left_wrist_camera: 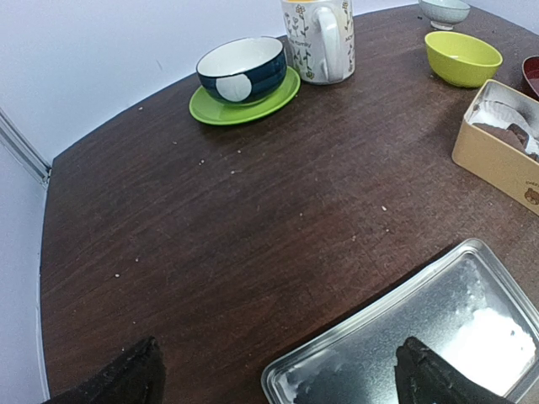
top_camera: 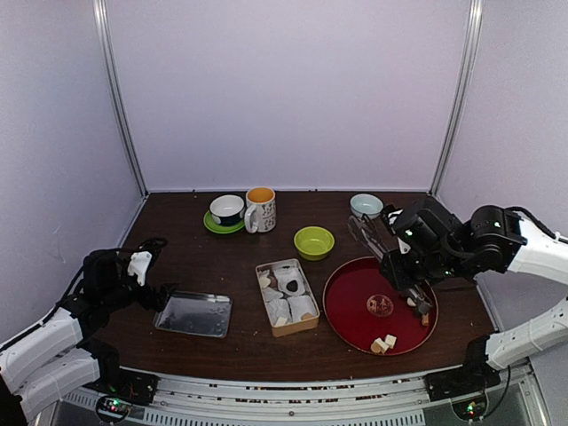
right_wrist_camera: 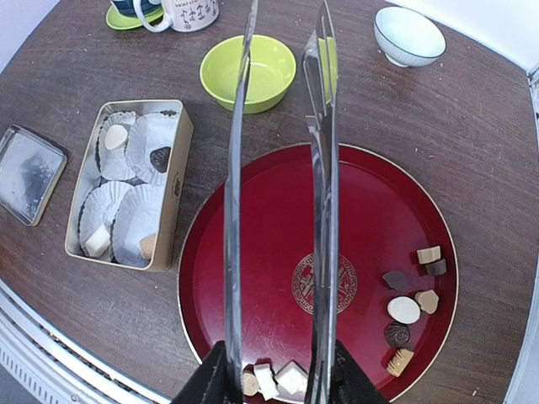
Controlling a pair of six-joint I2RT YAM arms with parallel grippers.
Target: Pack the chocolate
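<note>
Several white, tan and dark chocolate pieces [right_wrist_camera: 404, 310] lie at the right rim of the red round tray [right_wrist_camera: 253, 252], and a few pale ones [right_wrist_camera: 282, 379] sit at its near rim. The same pieces [top_camera: 384, 343] show in the top view. My right gripper [right_wrist_camera: 276, 370] [top_camera: 401, 266] is shut on long metal tongs [right_wrist_camera: 236, 168], held above the tray with their arms apart and nothing between them. The tan box [right_wrist_camera: 173, 198] [top_camera: 287, 295] left of the tray holds white paper cups, some with a chocolate [right_wrist_camera: 115, 136] inside. My left gripper [left_wrist_camera: 282, 379] [top_camera: 153, 293] is open over a corner of the metal lid [left_wrist_camera: 421, 345].
Behind the tray stand a lime green bowl [top_camera: 313, 241] and a small pale blue bowl [top_camera: 366, 205]. A mug [top_camera: 261, 209] and a dark blue bowl on a green saucer [top_camera: 226, 211] sit at the back. The metal lid [top_camera: 193, 314] lies at the front left.
</note>
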